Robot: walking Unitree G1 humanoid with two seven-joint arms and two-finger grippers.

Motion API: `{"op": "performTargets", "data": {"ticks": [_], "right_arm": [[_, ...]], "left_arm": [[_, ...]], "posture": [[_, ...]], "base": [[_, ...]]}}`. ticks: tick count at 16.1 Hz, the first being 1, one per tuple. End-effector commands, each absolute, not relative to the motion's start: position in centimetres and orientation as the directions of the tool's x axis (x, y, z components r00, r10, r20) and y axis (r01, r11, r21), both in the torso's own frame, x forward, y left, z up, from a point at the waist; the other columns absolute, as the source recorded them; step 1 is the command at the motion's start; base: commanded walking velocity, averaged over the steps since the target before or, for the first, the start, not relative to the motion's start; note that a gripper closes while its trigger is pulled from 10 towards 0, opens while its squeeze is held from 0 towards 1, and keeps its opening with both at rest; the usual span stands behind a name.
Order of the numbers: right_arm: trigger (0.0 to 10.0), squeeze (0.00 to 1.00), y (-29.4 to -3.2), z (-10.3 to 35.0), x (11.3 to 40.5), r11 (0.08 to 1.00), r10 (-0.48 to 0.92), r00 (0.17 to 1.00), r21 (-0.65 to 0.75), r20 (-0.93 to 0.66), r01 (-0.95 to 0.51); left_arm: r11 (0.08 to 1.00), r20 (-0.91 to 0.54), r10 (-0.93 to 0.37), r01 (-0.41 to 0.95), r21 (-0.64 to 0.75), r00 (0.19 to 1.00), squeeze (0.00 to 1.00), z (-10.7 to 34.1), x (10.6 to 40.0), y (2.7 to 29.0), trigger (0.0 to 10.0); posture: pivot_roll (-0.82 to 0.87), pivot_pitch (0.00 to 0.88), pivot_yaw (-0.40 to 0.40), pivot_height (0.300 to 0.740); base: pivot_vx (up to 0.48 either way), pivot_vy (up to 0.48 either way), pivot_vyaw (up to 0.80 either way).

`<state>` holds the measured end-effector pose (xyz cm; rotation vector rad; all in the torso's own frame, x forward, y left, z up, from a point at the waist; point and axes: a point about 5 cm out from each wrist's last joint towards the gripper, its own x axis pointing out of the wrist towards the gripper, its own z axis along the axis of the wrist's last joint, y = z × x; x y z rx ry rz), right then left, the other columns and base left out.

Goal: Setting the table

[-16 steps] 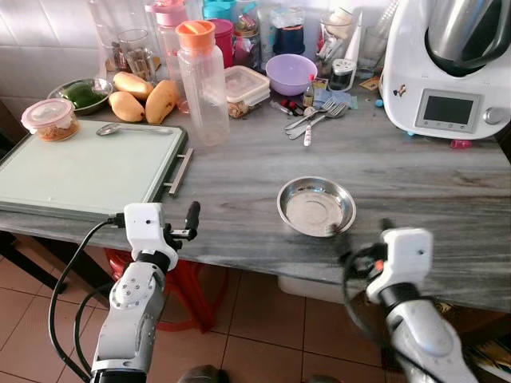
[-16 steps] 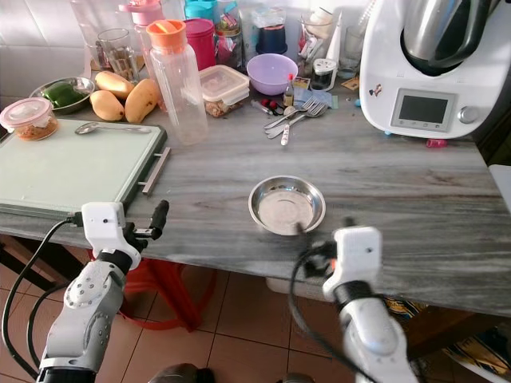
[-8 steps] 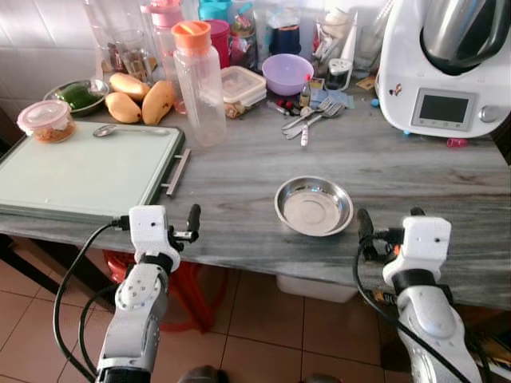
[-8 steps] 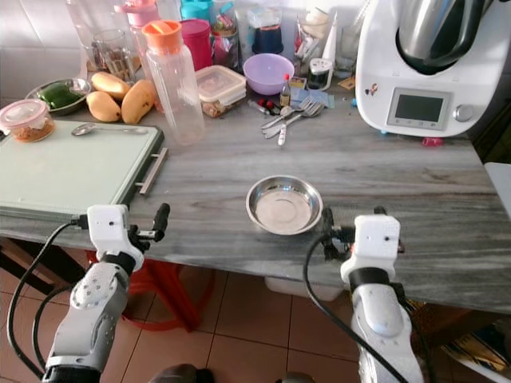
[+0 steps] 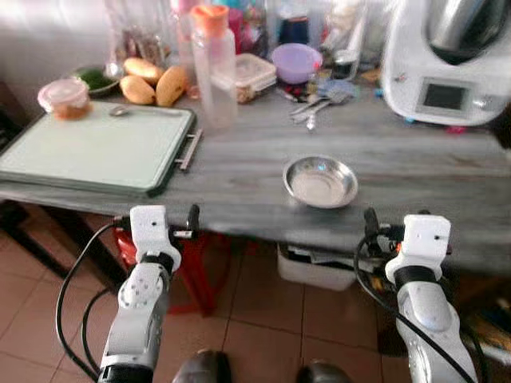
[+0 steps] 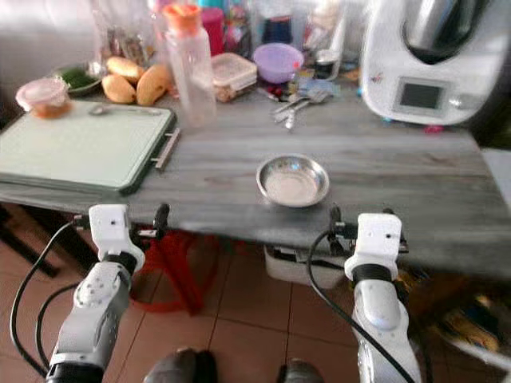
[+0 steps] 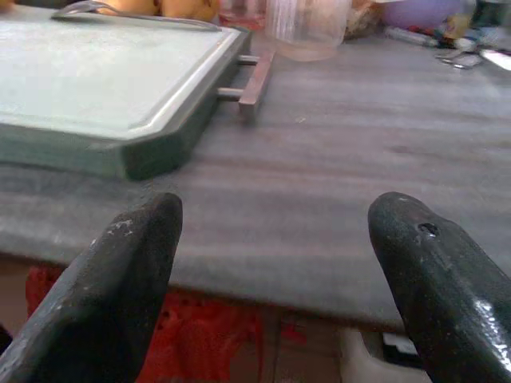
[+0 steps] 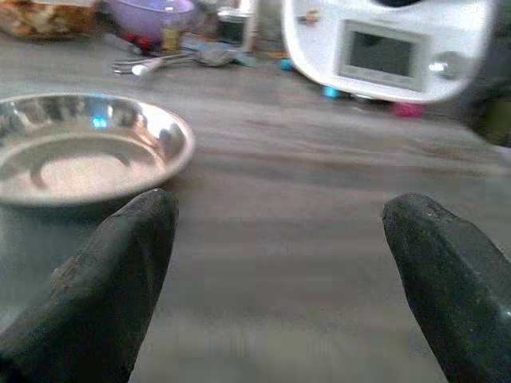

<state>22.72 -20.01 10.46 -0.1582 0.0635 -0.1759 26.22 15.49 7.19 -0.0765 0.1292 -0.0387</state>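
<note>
Soft motion blur in head views, bright daylit counter (image 5: 239, 171), dim shaded floor, wrist views' background blurred.

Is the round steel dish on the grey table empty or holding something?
Empty: the round steel dish shows only its bare shiny bottom, upright on the grey table.

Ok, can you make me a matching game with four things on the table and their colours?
Things:
1. bowl at the back
2. bottle cap
3. dish near the table edge
4. big tray

Colours:
A. shiny silver
B. pale green
C. purple
D. orange

Pairs: 1-C, 2-D, 3-A, 4-B
</note>
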Motion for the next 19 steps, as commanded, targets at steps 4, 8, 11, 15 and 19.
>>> {"op": "performTargets", "data": {"ticks": [4,8,11,15,19], "right_arm": [[10.0,0.00,-20.2,10.8,23.2,0.960,-0.230,0.973,-0.169,-0.020,0.223],[10.0,0.00,-19.8,11.6,23.7,0.970,-0.191,0.981,-0.145,0.043,0.195],[10.0,0.00,-20.2,11.3,23.4,0.966,-0.221,0.975,-0.126,0.036,0.224],[10.0,0.00,-21.4,11.3,21.5,0.945,-0.266,0.962,-0.181,0.061,0.273],[10.0,0.00,-21.2,10.4,19.4,0.952,-0.263,0.965,-0.158,0.005,0.260]], "left_arm": [[0.996,-0.104,-0.044,0.036,-0.082,0.994,0.00,7.6,26.5,15.1,10.0],[0.997,-0.060,-0.012,0.007,-0.082,0.998,0.00,8.9,27.5,15.6,10.0],[0.996,-0.048,0.025,-0.029,-0.088,0.999,0.00,9.1,27.7,16.2,10.0],[0.996,0.045,-0.042,0.045,-0.076,0.998,0.00,9.5,27.2,15.6,10.0],[0.999,-0.004,-0.050,0.050,-0.022,0.999,0.00,8.1,23.0,17.3,10.0]], "posture": [[-0.07,0.000,0.032,0.740],[-0.05,0.000,0.045,0.740],[-0.06,0.000,0.066,0.740],[-0.11,0.000,0.104,0.740],[-0.09,0.000,0.062,0.740]], "base": [[-0.308,0.000,0.00],[-0.194,0.000,0.00],[-0.097,0.000,0.00],[0.000,0.000,0.00],[0.000,0.000,0.00]]}}
